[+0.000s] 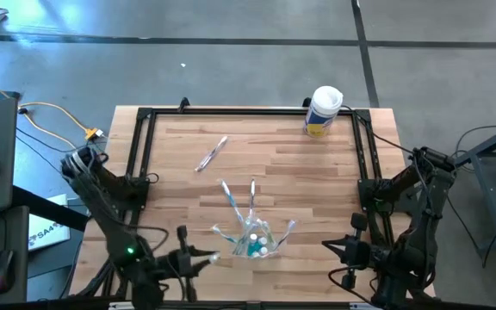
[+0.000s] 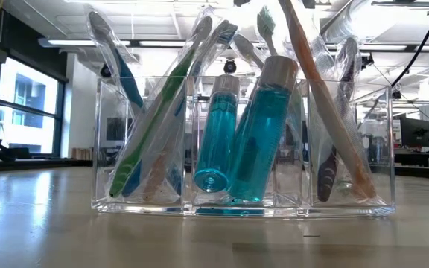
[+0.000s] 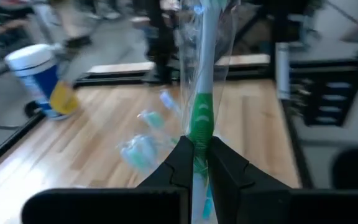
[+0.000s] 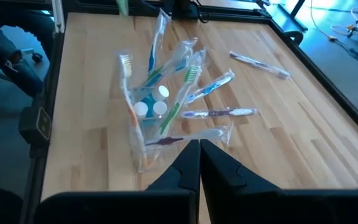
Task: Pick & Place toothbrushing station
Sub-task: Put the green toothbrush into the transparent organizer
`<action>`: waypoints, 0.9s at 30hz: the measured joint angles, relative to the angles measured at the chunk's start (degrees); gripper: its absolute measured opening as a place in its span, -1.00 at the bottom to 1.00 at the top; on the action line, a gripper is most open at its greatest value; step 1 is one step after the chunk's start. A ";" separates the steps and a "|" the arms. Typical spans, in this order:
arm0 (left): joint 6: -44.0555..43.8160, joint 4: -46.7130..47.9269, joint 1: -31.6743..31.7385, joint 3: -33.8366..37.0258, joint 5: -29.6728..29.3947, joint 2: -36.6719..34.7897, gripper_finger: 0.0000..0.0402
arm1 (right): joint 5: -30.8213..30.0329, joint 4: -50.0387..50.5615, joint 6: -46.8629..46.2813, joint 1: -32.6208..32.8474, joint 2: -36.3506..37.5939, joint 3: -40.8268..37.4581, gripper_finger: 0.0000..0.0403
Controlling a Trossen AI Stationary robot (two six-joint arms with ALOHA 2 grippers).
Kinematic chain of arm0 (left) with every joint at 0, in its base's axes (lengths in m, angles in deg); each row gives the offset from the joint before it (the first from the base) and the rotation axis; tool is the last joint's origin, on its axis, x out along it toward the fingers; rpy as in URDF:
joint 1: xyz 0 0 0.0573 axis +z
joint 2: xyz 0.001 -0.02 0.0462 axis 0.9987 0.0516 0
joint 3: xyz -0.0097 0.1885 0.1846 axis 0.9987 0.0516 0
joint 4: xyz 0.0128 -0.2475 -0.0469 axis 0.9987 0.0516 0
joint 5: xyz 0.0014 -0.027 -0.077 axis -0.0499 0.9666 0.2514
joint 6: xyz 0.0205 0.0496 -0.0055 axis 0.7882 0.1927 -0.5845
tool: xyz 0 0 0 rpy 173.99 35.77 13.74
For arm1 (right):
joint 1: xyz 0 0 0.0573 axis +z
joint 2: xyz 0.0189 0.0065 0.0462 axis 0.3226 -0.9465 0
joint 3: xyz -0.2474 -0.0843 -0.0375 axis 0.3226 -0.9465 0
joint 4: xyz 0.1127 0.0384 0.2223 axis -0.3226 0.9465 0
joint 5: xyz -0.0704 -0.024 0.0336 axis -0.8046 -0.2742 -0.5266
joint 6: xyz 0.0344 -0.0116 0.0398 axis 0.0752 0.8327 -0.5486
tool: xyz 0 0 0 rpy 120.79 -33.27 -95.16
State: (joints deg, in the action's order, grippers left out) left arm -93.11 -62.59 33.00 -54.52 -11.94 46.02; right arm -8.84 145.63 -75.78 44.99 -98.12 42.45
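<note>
1. Gripping a wrapped toothbrush with a green-and-white handle, my left pincer has its fingers pressed narrow on the handle; the brush stands up between them.
2. On the high view, I see the left pincer at the worktop's near edge, just beside the clear plastic holder.
3. My right pincer is fully closed on nothing and waits near the worktop's near right edge.
4. I see the holder's compartments carrying wrapped toothbrushes and two teal tubes, which lean against each other in the middle compartment.
5. Several wrapped toothbrushes lie on the worktop just behind the holder; another one lies well apart.
6. I see a white canister standing at the far right corner.
</note>
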 joint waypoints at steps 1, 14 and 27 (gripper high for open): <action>-0.03 -2.53 0.02 1.21 -2.07 0.89 -0.90 | -0.23 0.11 0.23 -0.02 0.00 0.00 -0.99; -19.13 -11.65 2.47 8.74 -11.62 8.94 -0.90 | -3.29 1.83 5.15 -0.04 0.00 0.00 -0.99; -19.86 -19.19 3.83 8.59 -9.37 14.91 -0.90 | -4.31 2.78 6.17 -0.07 0.00 -0.02 -0.99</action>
State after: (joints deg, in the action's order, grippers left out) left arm -112.96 -81.79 36.83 -45.93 -21.31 60.93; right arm -13.15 148.42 -69.61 44.93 -98.12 42.43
